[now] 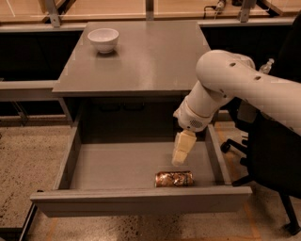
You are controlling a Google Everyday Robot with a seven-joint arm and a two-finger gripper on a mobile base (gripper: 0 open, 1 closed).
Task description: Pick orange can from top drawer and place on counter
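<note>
The orange can (174, 179) lies on its side in the open top drawer (117, 164), near the front right, just behind the drawer's front panel. My gripper (180, 153) hangs from the white arm inside the drawer, pointing down, a little above and just behind the can, apart from it. The grey counter (141, 56) is above the drawer.
A white bowl (103, 39) stands on the counter's back left. A black office chair (273, 164) is close on the right of the drawer. A pale wooden surface (103, 7) with metal legs runs along the back. Speckled floor lies to the left.
</note>
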